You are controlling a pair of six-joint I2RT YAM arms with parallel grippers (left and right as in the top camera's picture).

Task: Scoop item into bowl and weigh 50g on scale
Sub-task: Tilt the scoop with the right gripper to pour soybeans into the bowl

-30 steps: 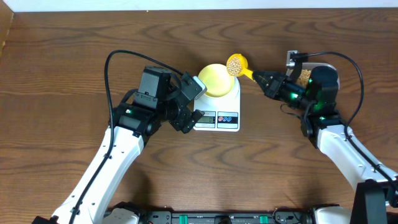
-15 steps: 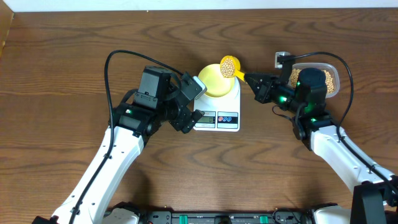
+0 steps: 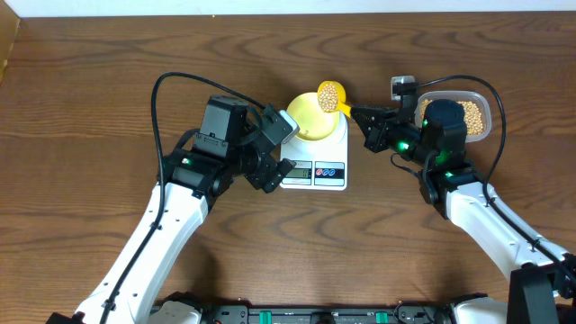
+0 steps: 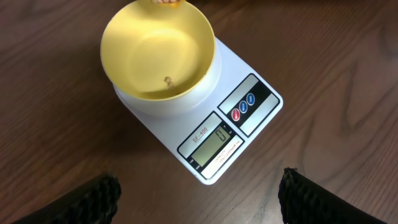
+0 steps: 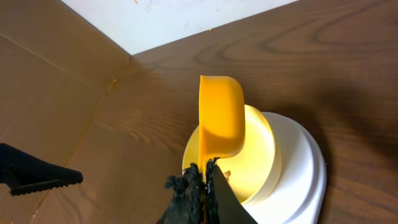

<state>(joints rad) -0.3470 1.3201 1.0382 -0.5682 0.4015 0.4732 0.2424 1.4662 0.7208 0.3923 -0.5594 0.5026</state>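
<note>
Scoop [image 3: 331, 96]: yellow, loaded with beans [image 3: 331, 91]. Its long axis runs from the right gripper [image 3: 358, 113] leftward and slightly away from the robot. The cup end points at the bowl [image 3: 309, 117] and the handle end sits in the jaws. In the overhead view the cup mouth faces up and overlaps the bowl's far-right rim. The right wrist view shows the cup edge-on above that rim.

Right gripper: clamped tight on the scoop handle, just right of the scale [image 3: 315, 166].

Left gripper [image 3: 274, 155]: jaws spread wide and holding nothing. It sits just beside the scale's left edge, level with the display, not touching.

Bowl: sits on the far half of the scale. The left wrist view shows one bean [image 4: 166, 79] on the bowl floor.

Scale: its long axis runs near to far, with the display and three buttons on the edge nearest the robot. I cannot read the digits reliably.

Change over the last second: the scoop has moved left, from beside the bowl's right side to over its rim, and the beans are still in it. The right arm followed toward the scale, uncovering most of the tub [image 3: 477, 94]. The left arm has not moved.

Surroundings: the clear tub of beans sits well right of the scale, behind the right wrist. A black cable [image 3: 171, 83] loops over the left arm, left of the scale.
</note>
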